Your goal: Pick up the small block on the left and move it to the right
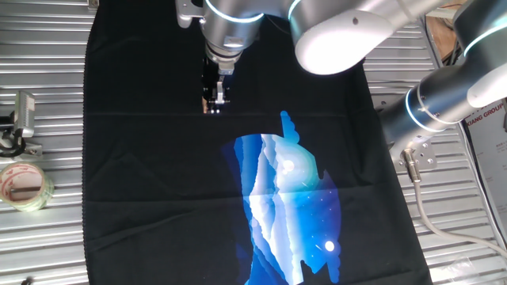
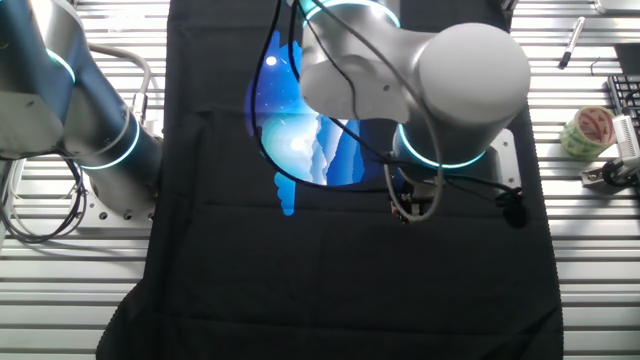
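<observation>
Near lower centre of one fixed view, a blue-and-white printed scene [image 1: 289, 210] lies on the black cloth [image 1: 150, 190] covering the ribbed metal surface [image 1: 47, 245]; at left edge, a roll of clear tape [image 1: 24, 185]. Farther up, the two-finger tool [image 1: 215, 105] is held just above the cloth, clenched on what appears to be the small tan wooden block [image 1: 214, 109], upper centre-left

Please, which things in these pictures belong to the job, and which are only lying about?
For the job: the gripper; the small block, probably the tan speck at the gripper's tip; the black cloth under them.

Lying about: the roll of tape; the pen.
</observation>
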You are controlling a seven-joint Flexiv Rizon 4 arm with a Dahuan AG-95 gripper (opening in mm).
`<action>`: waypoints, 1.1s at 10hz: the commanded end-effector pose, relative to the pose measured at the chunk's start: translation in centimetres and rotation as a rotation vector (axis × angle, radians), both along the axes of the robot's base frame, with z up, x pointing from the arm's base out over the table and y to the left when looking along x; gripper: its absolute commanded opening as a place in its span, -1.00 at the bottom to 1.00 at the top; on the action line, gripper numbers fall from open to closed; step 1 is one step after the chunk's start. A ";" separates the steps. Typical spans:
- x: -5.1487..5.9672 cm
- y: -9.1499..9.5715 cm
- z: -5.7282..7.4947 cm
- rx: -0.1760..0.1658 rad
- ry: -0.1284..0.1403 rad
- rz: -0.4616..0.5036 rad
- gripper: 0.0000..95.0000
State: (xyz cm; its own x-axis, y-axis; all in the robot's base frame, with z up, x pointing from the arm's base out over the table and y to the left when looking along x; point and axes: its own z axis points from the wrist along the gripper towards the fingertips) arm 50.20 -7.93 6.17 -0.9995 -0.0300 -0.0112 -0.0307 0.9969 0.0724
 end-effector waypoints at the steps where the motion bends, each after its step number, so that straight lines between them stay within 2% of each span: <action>1: 0.0 0.0 -0.1 0.002 0.000 0.024 -1.00; 5: 0.0 0.0 -0.1 0.037 -0.001 0.067 -1.00; 8: 0.0 0.0 -0.1 0.033 0.019 0.081 -1.00; 11: 0.0 0.0 -0.1 -0.057 0.014 0.117 -1.00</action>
